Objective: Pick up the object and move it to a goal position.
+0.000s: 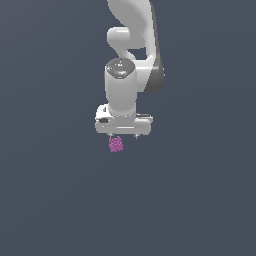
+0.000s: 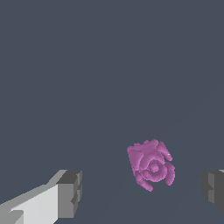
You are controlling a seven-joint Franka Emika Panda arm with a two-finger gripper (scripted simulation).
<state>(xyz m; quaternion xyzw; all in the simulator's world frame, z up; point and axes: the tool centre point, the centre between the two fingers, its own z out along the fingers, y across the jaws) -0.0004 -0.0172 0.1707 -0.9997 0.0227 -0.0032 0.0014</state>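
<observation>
Slate-blue, featureless ground fills both views, with no table edge or corner to be seen in either. Two dark-tipped fingers stand wide apart in the wrist view, one showing its white body and grey pad, the other only partly in the picture at the far side. Between them, apart from both pads and nearer the partly seen one, lies the object, a small magenta-purple lump with a bumpy, ringed surface. Neither finger touches it; the gripper is spread and holds nothing.

Seen from the exterior view, the gripper points straight down, its fingertips barely showing as short stubs under the white hand. The object sits just below the hand, toward the exterior view's left of the gripper's middle. Whether the lump rests on a surface cannot be told from the flat background. Above the hand, the white wrist rises to a rounded grey-capped joint, and the arm bends up and out of the top of the picture.
</observation>
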